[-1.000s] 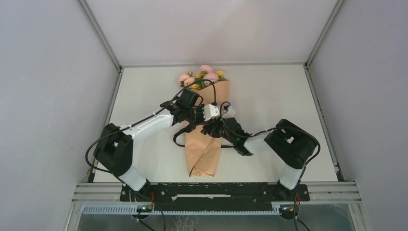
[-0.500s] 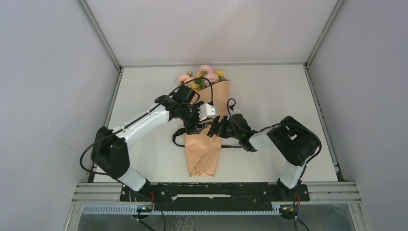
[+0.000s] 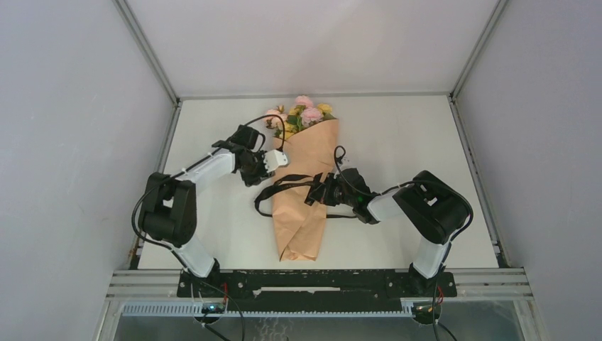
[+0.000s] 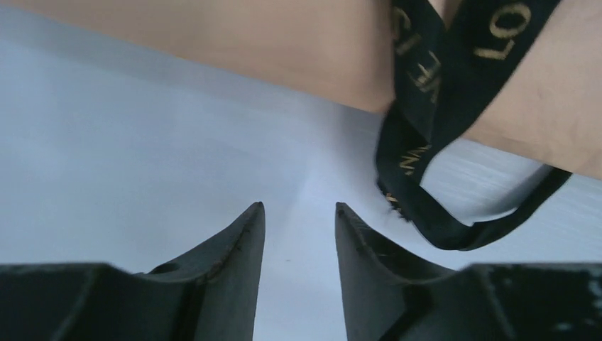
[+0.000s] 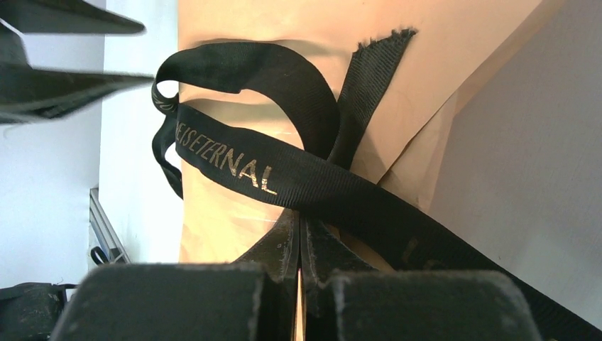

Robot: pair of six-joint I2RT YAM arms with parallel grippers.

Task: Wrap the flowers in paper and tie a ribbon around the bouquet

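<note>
Presently we are finding the bouquet (image 3: 302, 224) lying lengthwise at the middle of the bench (image 3: 397, 142), its narrow end pointing toward the near edge and its wide end pointing away. The flowers (image 3: 304, 114), pink and yellow, are showing at that far end. The paper (image 5: 284, 28), peach on its outer face, is lying wrapped around the stems.

We are noting the ribbon (image 5: 284, 181), black with gold lettering, lying across the middle of the bouquet. Its strands are crossing on top of the paper, and a loop is hanging off the bouquet's left edge onto the bench. One frayed end is resting on the paper.

The right tool (image 5: 299, 224) is sitting over the bouquet's right side, its jaws pressed together and pinching the ribbon at the crossing point.

The left tool (image 4: 299, 207) is hovering low over bare bench just left of the bouquet's upper half, its jaws standing apart with nothing between them. The ribbon loop is lying just ahead of one finger; we are unable to tell whether they are touching.
</note>
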